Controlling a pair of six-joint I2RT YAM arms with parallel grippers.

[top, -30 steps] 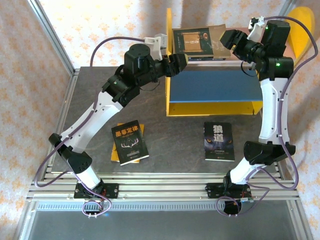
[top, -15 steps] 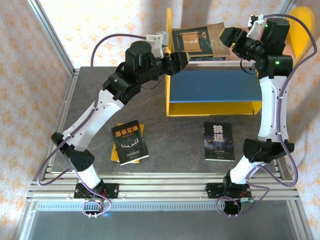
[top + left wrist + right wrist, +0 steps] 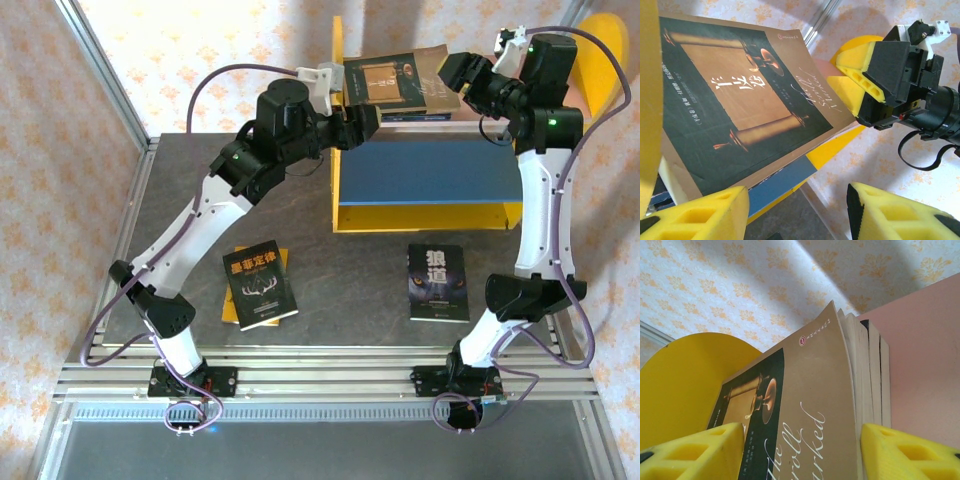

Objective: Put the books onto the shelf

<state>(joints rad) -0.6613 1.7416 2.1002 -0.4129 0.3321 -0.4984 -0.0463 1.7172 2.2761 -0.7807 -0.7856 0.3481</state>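
Observation:
The shelf (image 3: 430,215) stands at the back of the table, with yellow side panels, a blue board (image 3: 430,170) and a pink board (image 3: 925,350). A brown book with a framed picture (image 3: 395,80) tops a small stack of books (image 3: 867,375) tilted on the upper tier. My right gripper (image 3: 455,78) is part open at that stack's right end, not gripping it. My left gripper (image 3: 365,125) hangs open by the shelf's left panel, nothing between its pads (image 3: 795,215). On the table lie a black book with a yellow title (image 3: 260,283) over a yellow one (image 3: 230,300), and a wolf-face book (image 3: 438,282).
The left yellow side panel (image 3: 338,60) rises right beside my left gripper. Metal frame posts and a patterned wall close the back. The table's rail (image 3: 320,365) runs along the near edge by both arm bases.
My left arm has swung a little right and forward, nearer the shelf's left panel. The right gripper and the stack have shifted slightly up and left.

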